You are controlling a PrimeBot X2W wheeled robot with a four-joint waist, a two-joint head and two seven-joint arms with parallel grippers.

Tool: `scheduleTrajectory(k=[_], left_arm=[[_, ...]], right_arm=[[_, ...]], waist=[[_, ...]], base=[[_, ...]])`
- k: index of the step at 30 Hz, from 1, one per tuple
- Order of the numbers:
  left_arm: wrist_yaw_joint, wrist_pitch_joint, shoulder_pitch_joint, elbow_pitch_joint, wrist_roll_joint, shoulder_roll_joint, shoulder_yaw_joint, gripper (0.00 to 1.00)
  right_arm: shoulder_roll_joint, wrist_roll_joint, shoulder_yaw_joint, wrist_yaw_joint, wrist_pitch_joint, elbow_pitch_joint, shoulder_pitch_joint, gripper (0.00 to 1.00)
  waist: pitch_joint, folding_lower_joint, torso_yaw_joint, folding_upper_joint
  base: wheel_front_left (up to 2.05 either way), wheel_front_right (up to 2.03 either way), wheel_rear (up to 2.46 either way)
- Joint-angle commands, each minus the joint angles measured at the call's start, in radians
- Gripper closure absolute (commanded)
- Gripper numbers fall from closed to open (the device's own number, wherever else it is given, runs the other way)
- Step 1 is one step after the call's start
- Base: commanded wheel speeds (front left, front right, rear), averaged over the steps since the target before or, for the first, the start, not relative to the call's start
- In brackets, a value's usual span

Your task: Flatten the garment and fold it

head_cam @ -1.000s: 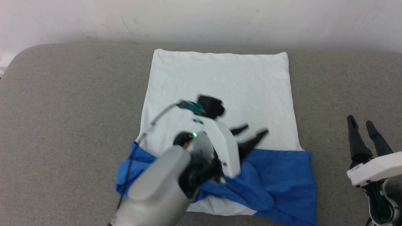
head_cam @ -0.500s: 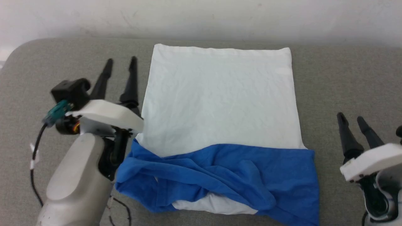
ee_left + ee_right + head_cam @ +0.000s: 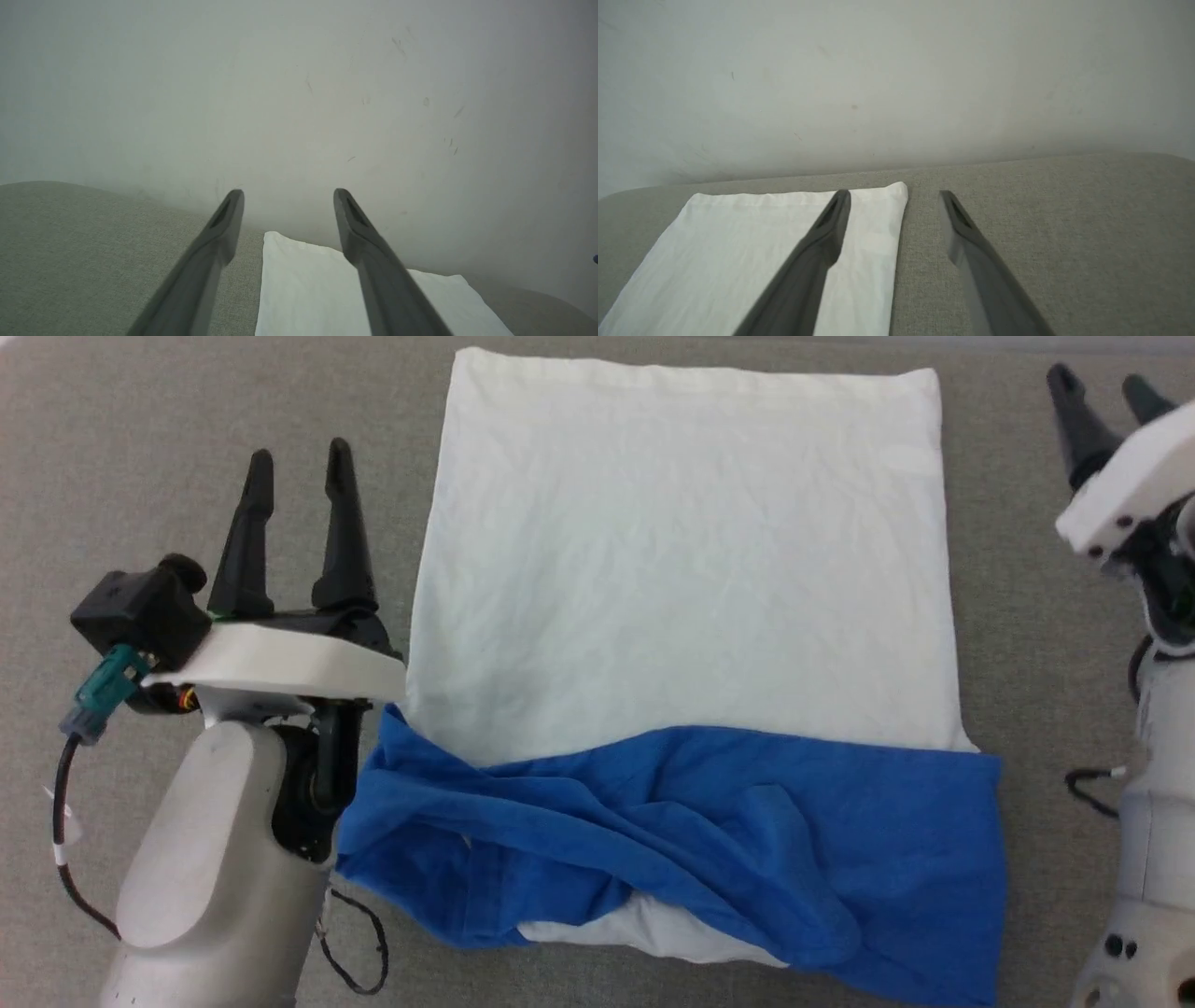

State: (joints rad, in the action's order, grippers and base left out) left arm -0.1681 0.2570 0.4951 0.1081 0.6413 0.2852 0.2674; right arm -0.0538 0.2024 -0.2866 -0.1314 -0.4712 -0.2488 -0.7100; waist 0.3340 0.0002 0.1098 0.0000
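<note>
The garment [image 3: 681,569] is lying in the middle of the grey fabric-covered worktop [image 3: 140,429]. The white body is spread out pretty flat, with just some light creasing, and its straight edge is at the far side near the wall [image 3: 299,93]. The blue sleeves [image 3: 747,840] are pulled in across the near end in one rumpled band, bunchier on the left side and smoother on the right. A little strip of white pokes out under the blue at the near edge.

The left hand [image 3: 300,453] sits just beside the garment's left edge, over bare worktop, fingers pointing toward the wall. Its two fingers are spread apart with nothing between them. It's not touching the surface but floating well above it. A dark cable [image 3: 359,943] loops out by the left forearm, near the blue corner.

The right hand [image 3: 1097,378] is off the far right corner of the garment, also spread wide and holding nothing. In the right wrist view, one finger lines up over the white corner and the other over plain grey fabric.
</note>
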Motion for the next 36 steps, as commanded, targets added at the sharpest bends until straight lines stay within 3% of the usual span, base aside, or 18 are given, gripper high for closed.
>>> scheduleTrajectory(k=[1, 13, 26, 27, 28, 29, 36], left_arm=[[0.008, 0.004, 0.018, -0.01, -0.011, -0.005, -0.006, 0.0], [0.026, 0.005, 0.075, -0.035, -0.035, -0.042, -0.002, 0.0], [0.035, 0.005, 0.091, -0.057, -0.04, -0.051, -0.013, 0.0], [0.035, 0.002, 0.094, -0.056, -0.041, -0.049, -0.012, 0.0], [0.035, -0.003, 0.099, -0.055, -0.041, -0.046, -0.011, 0.0], [0.035, -0.009, 0.106, -0.055, -0.041, -0.043, -0.011, 0.0], [0.066, -0.14, 0.267, -0.056, 0.021, 0.01, -0.043, 0.0]], right_arm=[[0.001, -0.046, -0.012, 0.001, -0.035, -0.037, -0.068, 0.0], [-0.048, -0.394, -0.013, 0.001, -0.362, -0.27, -0.419, 0.0], [-0.11, -0.418, 0.11, 0.001, -0.542, -0.332, -0.489, 0.0], [-0.113, -0.413, 0.115, 0.001, -0.565, -0.334, -0.487, 0.16], [-0.116, -0.404, 0.12, 0.001, -0.577, -0.33, -0.487, 0.84], [-0.118, -0.394, 0.123, 0.001, -0.581, -0.323, -0.488, 1.0], [-0.122, -0.339, 0.166, 0.001, -0.575, -0.265, -0.506, 1.0]], waist=[[0.114, -0.0002, 0.056, 0.0], [0.266, -0.0002, 0.115, 0.0], [0.34, -0.0002, 0.125, 0.0], [0.34, -0.0002, 0.124, 0.0], [0.34, -0.0002, 0.122, 0.0], [0.34, -0.0002, 0.12, 0.0], [0.343, -0.0002, 0.09, 0.0]], base=[[0.0, 0.0, 0.0], [0.0, 0.0, 0.0], [0.0, 0.0, 0.0], [0.0, 0.0, 0.0], [0.0, 0.0, 0.0], [0.0, 0.0, 0.0], [0.0, 0.0, 0.0]])
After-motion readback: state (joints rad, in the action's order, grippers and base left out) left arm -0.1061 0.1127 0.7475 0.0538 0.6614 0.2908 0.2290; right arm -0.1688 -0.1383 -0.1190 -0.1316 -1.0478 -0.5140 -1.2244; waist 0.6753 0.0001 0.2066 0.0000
